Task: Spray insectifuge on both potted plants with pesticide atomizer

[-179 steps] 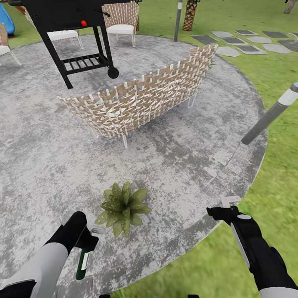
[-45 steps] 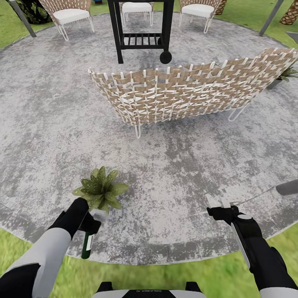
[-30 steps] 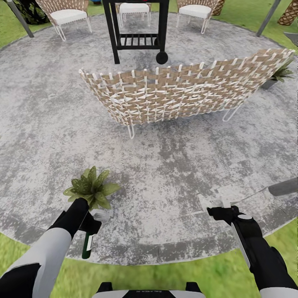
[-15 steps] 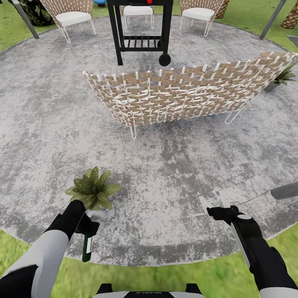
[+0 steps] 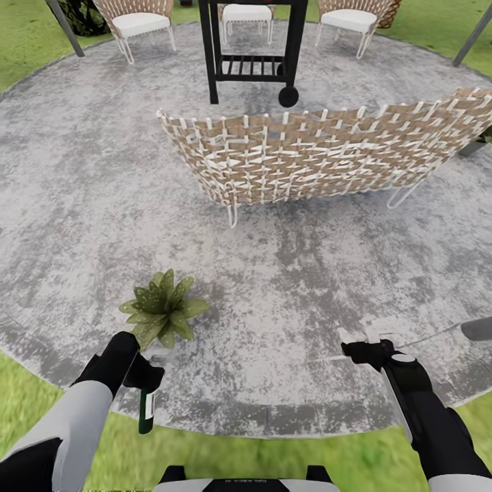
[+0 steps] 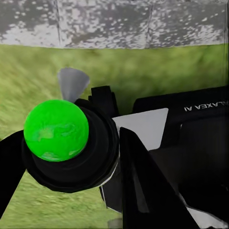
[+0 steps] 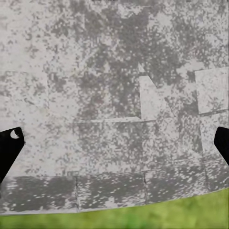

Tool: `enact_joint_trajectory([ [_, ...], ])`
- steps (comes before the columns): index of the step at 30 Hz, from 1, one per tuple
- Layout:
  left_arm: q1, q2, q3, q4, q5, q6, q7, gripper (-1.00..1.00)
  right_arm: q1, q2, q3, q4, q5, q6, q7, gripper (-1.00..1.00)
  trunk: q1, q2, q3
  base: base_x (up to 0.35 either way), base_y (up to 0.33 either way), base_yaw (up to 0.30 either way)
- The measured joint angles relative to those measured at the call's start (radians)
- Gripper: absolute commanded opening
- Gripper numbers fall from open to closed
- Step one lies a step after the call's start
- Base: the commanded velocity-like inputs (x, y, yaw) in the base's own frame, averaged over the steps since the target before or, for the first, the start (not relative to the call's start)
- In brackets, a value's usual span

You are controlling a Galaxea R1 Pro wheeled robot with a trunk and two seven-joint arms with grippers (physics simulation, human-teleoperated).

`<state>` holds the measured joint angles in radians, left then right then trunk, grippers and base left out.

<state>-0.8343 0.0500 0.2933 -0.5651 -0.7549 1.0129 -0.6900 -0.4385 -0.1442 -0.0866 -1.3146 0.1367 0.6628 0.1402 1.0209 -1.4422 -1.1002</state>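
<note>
I get bright, even, flat light with hardly a shadow and no glare, a wide lens bending the wicker sofa toward the edges, and soft, smeared renders of the patio in both wrist views.

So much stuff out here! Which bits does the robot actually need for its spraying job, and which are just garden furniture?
Needed for the job:
- pesticide atomizer, held in the left tool
- potted plant just ahead of it

Just standing about:
- wicker sofa
- black grill
- wicker chairs
- right tool, open and holding nothing
</note>
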Motion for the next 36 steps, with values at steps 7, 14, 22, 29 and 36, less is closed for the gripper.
enact_joint_trajectory([
  [7,0.001,0.002,0.206,0.0,-0.001,-0.001,-0.002,-1.0,0.0,0.0,0.0,0.0,0.0,0.0,0.0,1.0,0.0,0.0,-0.006,0.056,0.0,0.135],
  [14,0.005,0.0,0.205,0.0,-0.002,-0.001,0.003,-1.0,0.0,0.0,0.0,0.0,0.0,0.0,-0.001,1.0,0.0,0.0,-0.006,0.092,0.0,0.005],
  [22,0.005,0.0,0.205,0.001,-0.003,-0.002,0.005,-1.0,0.0,0.0,-0.002,-0.001,0.0,0.001,-0.001,1.0,0.0,0.0,-0.006,0.146,-0.159,0.0],
  [29,0.005,0.0,0.205,0.0,-0.003,-0.002,0.004,-1.0,0.0,0.0,-0.003,0.0,0.0,0.0,0.0,1.0,0.0,0.0,-0.006,0.038,-0.058,0.0],
  [36,0.005,0.0,0.204,0.0,-0.003,-0.002,0.006,-1.0,0.0,0.0,-0.003,0.0,0.0,0.0,0.0,1.0,0.0,0.0,-0.007,0.212,-0.202,0.074],
])
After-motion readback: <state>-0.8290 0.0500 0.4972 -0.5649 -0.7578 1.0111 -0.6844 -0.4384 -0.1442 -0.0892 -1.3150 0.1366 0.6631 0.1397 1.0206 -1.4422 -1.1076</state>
